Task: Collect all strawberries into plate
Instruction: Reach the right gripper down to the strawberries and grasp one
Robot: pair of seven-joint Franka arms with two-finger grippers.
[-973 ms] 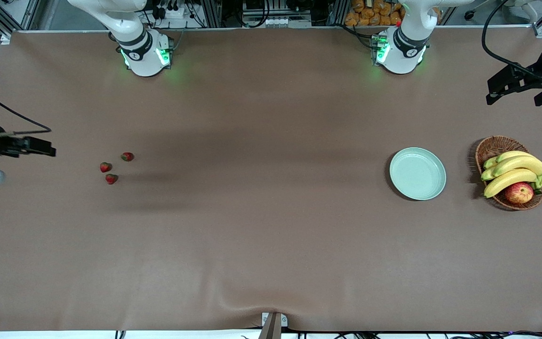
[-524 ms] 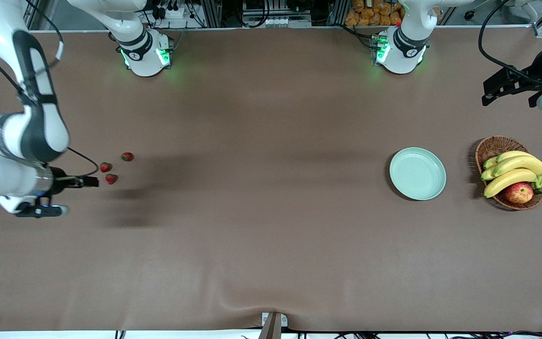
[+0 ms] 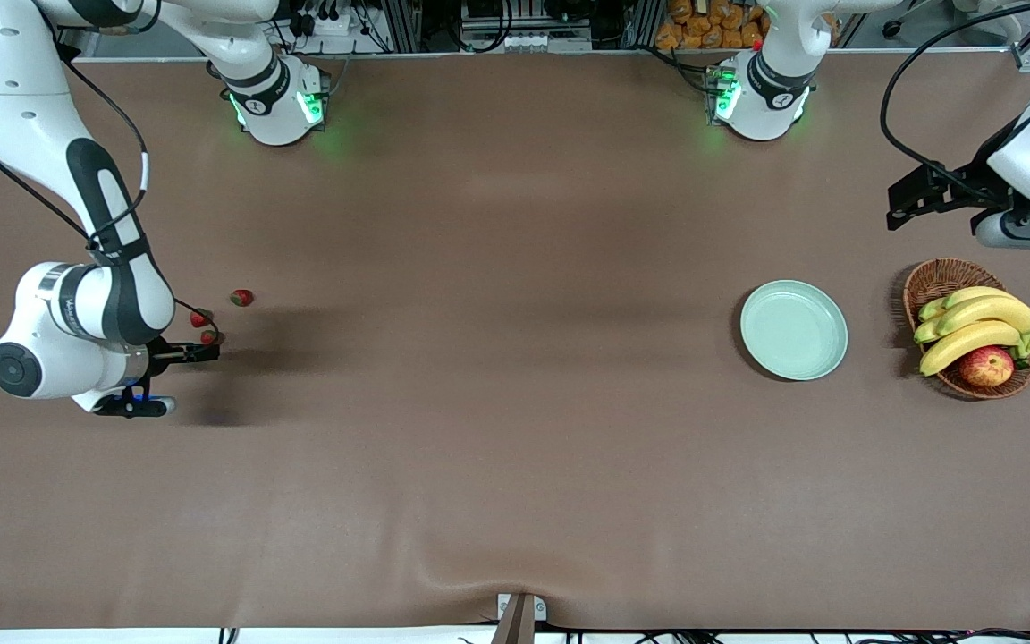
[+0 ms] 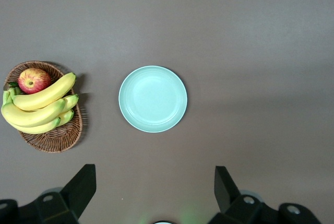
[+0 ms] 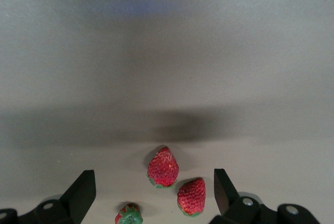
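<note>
Strawberries (image 3: 211,319) in a loose cluster of three on the brown bench (image 3: 497,429), toward the right arm's end, all lying on the bare surface, none in the plate (image 3: 793,329). One berry (image 3: 242,297) plainly visible in the front view, farthest of the three from the front camera; other two (image 3: 200,317) partly covered by the right arm's cable and hand. Right hand (image 3: 202,351) hovering low over the berry cluster, fingers spread wide, nothing between them; right wrist view shows the three berries (image 5: 163,167) apart from each other, between and just ahead of the two dark fingertips (image 5: 78,190). Plate pale mint, round, well apart from the berries, toward the left arm's end of the bench, nothing on it. Wicker basket (image 3: 937,279) just beside the plate, closer still to that end, holding bananas (image 3: 975,326) and a red-yellow apple (image 3: 986,366). Left hand (image 3: 910,202) up in the air over the bench near the basket, waiting, fingers wide and holding nothing; left wrist view looks down on plate (image 4: 153,98) and basket (image 4: 49,140) with both fingertips (image 4: 83,185) well separated.
</note>
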